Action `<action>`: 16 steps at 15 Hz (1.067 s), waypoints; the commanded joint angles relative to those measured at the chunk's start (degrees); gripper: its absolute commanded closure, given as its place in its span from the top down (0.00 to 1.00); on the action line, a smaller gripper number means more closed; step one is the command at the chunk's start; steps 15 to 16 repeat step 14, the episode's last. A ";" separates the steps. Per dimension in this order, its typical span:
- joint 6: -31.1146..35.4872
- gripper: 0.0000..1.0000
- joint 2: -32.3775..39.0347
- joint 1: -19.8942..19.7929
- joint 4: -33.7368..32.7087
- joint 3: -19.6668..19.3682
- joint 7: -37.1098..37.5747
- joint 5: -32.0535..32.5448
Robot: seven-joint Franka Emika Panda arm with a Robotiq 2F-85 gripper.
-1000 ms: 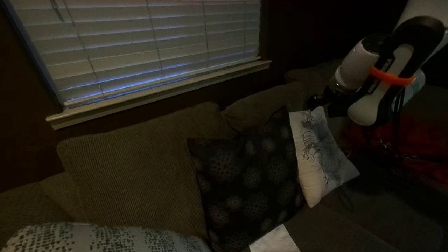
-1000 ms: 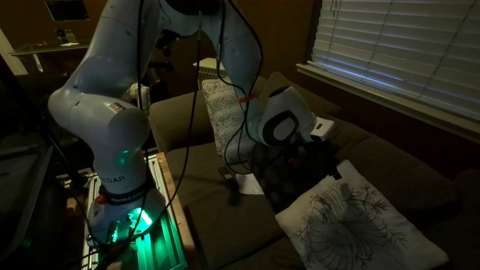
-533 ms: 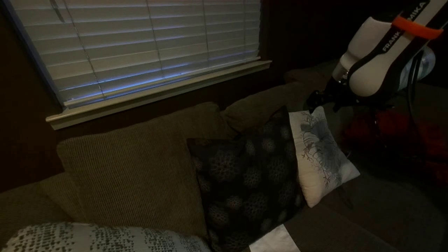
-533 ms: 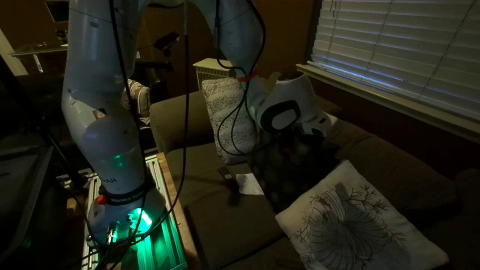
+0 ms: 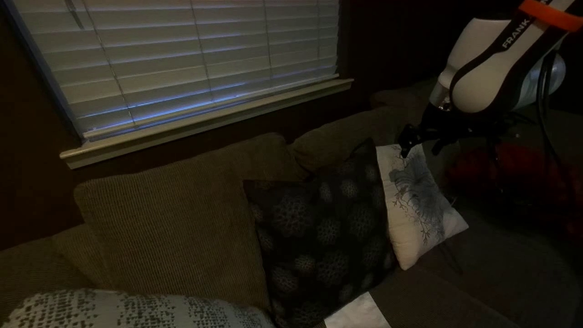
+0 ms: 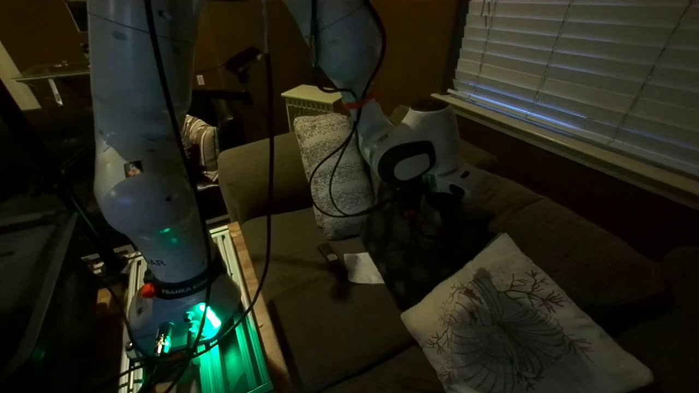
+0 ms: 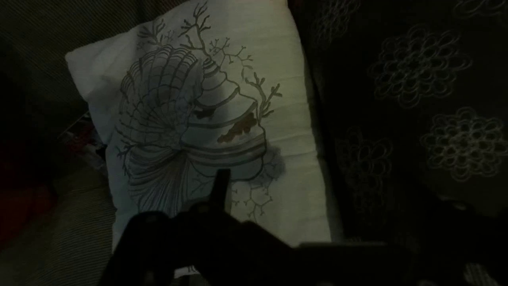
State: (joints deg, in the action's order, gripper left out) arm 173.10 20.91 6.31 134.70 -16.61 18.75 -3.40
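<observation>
Brown ribbed-fabric sofa, set in dim light below a white slatted window blind. Extending over the sofa, a smooth white jointed robot arm. Writing on the arm: FRANK along a black strip, the word breaking off at a bright orange band; FRANKA, followed by blurred letters, on the black collar of the base; AR on the lower link, the start of that word turned out of sight.

Black square fabric cushion with pale ringed flower motifs, leaning on the sofa back. White square fabric cushion, printed with grey shells and branching coral, resting on the sofa just beside the black one; dark characters near its lower edge are too faint to read. Grey-and-white speckled oblong cushion, standing upright near the sofa's armrest.

Black gripper, nearest to the white cushion; its jaws stand wide apart. In the wrist view one jaw overlaps the printed face, but whether it touches the fabric cannot be told.

White flat sheet of paper or cloth, lying on the seat. Dark oblong object resembling a remote control, just beside the sheet; any markings are too small to read.
</observation>
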 commanded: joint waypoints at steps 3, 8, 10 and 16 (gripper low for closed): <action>-0.89 1.00 -2.93 -2.04 2.92 2.55 -2.44 0.49; -0.01 1.00 -1.00 -1.64 1.98 1.99 -1.38 0.57; 0.00 1.00 -1.46 -1.63 2.42 1.95 -1.37 0.64; 0.00 1.00 -1.80 -1.63 2.77 1.97 -1.36 0.69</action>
